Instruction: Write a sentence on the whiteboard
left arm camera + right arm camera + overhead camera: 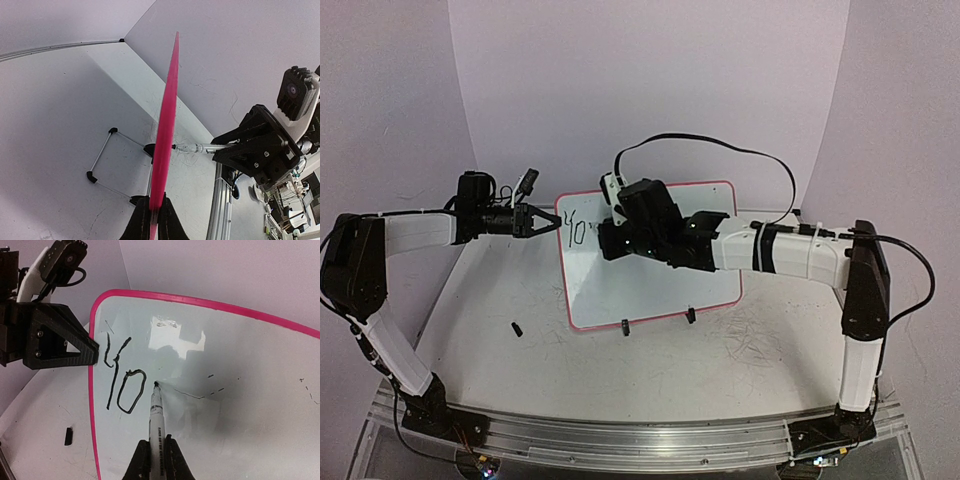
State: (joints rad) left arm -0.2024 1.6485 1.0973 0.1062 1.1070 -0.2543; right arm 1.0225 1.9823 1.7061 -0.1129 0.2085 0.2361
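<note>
The whiteboard stands upright on the table, its red-pink rim edge-on in the left wrist view. My left gripper is shut on the board's left rim. The sentence reads "Yo" at the board's upper left. My right gripper is shut on a white marker. The marker's black tip meets the board face just right of the "o". From the left wrist the marker runs level into the board.
A black marker cap lies on the table left of the board. Black clip feet and a wire stand hold the board up. Old pen scribbles mark the tabletop. An aluminium rail runs along the near edge.
</note>
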